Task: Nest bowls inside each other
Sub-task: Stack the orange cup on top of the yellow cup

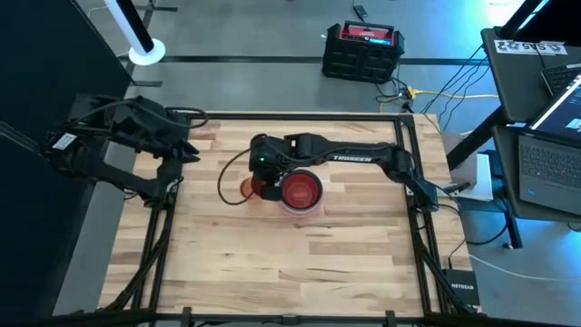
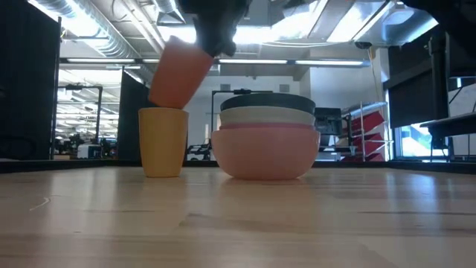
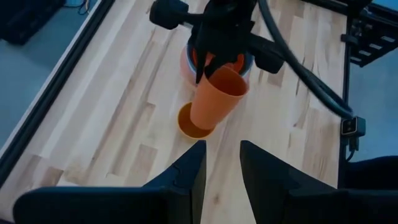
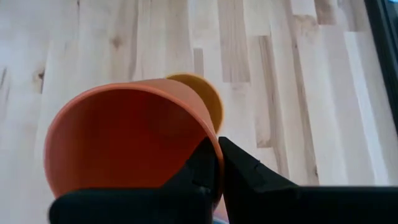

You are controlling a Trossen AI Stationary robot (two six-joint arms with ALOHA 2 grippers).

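Pinched by its rim in the right gripper (image 4: 217, 163), a tilted orange plastic cup (image 4: 124, 137) hangs over the upright yellow plastic cup (image 2: 163, 141), at nine o'clock from the stacked round bowls (image 2: 265, 141), and could slip and knock it over, while the left gripper (image 3: 222, 163) waits with fingers apart.

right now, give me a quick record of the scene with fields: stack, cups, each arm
stack: bowl stack nested on the table, translucent pale-pink bowl outermost, red bowl innermost
held cup: orange cup tilted, off the table, above the yellow cup
standing cup: yellow cup upright beside the stack
right gripper: fingers shut on the orange cup's rim
left gripper: waiting at the table's left edge, holding nothing
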